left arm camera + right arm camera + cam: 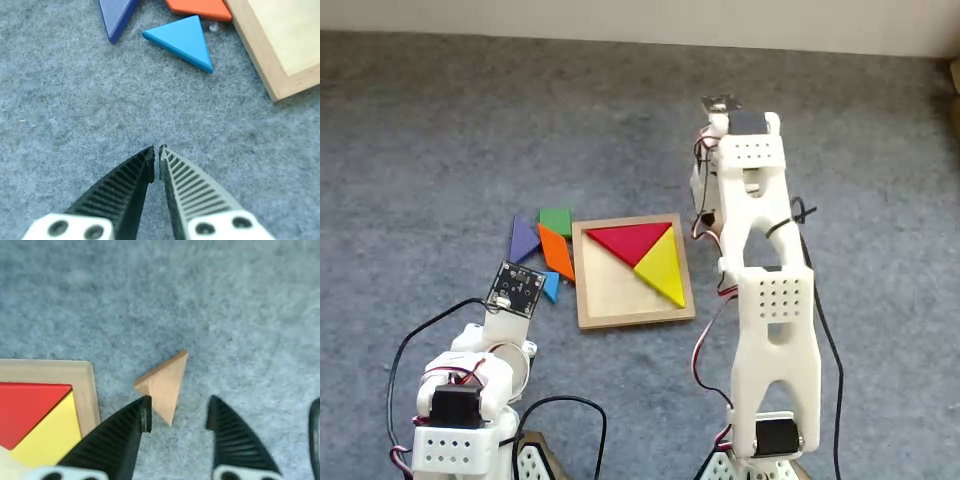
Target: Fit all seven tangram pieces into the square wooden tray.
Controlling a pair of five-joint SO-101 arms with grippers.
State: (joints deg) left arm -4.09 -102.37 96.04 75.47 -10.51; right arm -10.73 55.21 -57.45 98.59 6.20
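Observation:
The square wooden tray (582,290) holds a red triangle (626,241) and a yellow triangle (663,268). On the carpet to its left lie a green square (556,220), a purple triangle (523,240), an orange parallelogram (557,251) and a light blue triangle (551,287). My left gripper (156,152) is shut and empty over bare carpet, a short way from the light blue triangle (182,40). My right gripper (178,415) is open just outside the tray corner (85,385). A plain wooden triangle (165,385) lies on the carpet at its fingertips, beside the left finger (142,417).
Grey carpet covers the table. The right arm (760,200) stretches along the tray's right side, and its cables hang close to the tray. The left arm (480,370) stands at the front left. There is free carpet behind and in front of the tray.

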